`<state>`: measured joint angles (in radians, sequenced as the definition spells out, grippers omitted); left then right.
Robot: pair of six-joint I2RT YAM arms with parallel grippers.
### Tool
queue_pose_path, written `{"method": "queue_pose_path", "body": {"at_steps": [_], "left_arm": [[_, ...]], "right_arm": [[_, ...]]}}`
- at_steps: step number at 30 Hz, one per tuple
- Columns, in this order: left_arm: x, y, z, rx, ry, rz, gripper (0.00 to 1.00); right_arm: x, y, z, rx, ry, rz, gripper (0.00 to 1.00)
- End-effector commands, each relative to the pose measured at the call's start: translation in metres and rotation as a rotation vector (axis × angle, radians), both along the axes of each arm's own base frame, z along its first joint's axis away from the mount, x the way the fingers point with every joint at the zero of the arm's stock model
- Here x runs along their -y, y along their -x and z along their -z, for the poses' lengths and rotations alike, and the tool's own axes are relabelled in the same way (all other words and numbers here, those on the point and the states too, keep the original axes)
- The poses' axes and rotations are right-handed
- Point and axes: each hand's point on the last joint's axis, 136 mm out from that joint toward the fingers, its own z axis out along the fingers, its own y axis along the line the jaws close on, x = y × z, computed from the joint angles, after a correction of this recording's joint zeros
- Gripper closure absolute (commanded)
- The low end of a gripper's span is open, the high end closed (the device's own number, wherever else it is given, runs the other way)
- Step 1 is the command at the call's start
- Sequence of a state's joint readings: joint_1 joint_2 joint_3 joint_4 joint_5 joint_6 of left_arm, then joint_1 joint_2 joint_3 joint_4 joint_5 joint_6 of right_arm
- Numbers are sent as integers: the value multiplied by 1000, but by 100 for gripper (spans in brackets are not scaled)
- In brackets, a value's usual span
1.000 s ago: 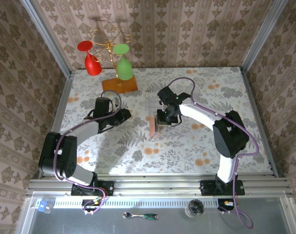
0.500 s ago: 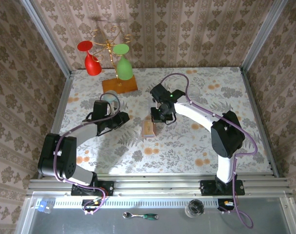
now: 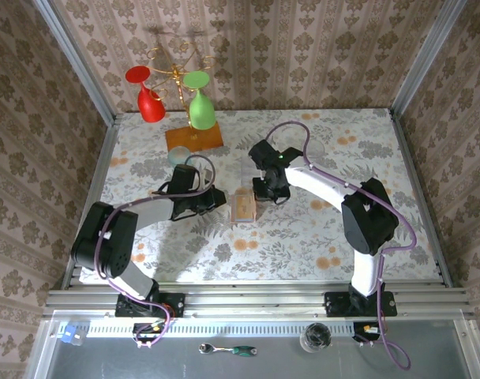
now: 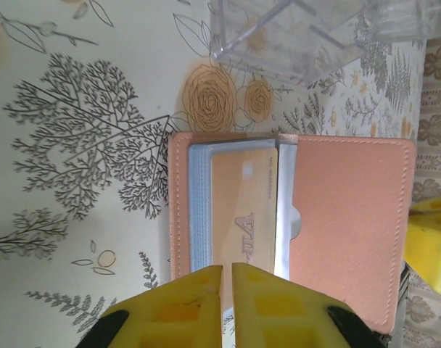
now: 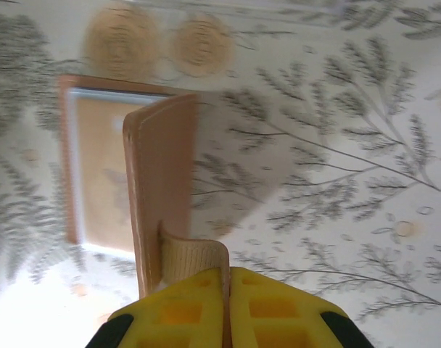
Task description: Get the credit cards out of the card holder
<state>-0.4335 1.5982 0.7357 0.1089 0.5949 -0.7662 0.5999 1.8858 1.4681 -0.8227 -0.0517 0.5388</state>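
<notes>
The tan-pink card holder [image 3: 244,207] lies open mid-table. In the left wrist view an orange-tan credit card [image 4: 238,203] sits in its blue-grey lined pocket, beside the raised pink flap [image 4: 344,217]. My left gripper [image 4: 227,267] is at the card's near edge, its yellow fingers closing on that thin edge. Seen from above, the left gripper [image 3: 223,201] is at the holder's left side. My right gripper [image 5: 226,272] is shut on the flap's snap tab [image 5: 191,261] and holds the flap [image 5: 162,181] upright. From above, the right gripper [image 3: 268,192] is at the holder's right.
A glass rack on an orange wooden base [image 3: 194,137] stands at the back left, holding a red glass [image 3: 149,101] and a green glass [image 3: 200,106]. A clear plastic box [image 4: 315,36] lies just beyond the holder. Patterned walls enclose the table.
The card holder went from standing on edge to lying open. My left gripper moved right to it and is closing on the card. The right gripper kept hold of the tab.
</notes>
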Motion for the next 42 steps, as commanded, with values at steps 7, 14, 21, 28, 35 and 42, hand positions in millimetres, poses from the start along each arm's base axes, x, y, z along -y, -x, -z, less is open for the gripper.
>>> {"method": "queue_pose_path", "body": {"at_steps": [7,14,21,28,35,42], "left_arm": [[26,-1,4,-17,-3,26,92],[26,4,19,-54,-63,26,95],[17,5,33,-71,-127,14,99],[19,6,41,-97,-124,22,100],[10,2,44,-102,-147,3,100],[5,-2,43,-107,-140,4,100]], "right_arm": [[47,10,20,-18,123,17,95],[54,9,33,-31,138,21,95],[54,6,39,-34,134,19,95],[50,4,42,-41,108,27,95],[41,8,51,-66,56,44,95],[30,12,56,-85,-1,61,95]]}}
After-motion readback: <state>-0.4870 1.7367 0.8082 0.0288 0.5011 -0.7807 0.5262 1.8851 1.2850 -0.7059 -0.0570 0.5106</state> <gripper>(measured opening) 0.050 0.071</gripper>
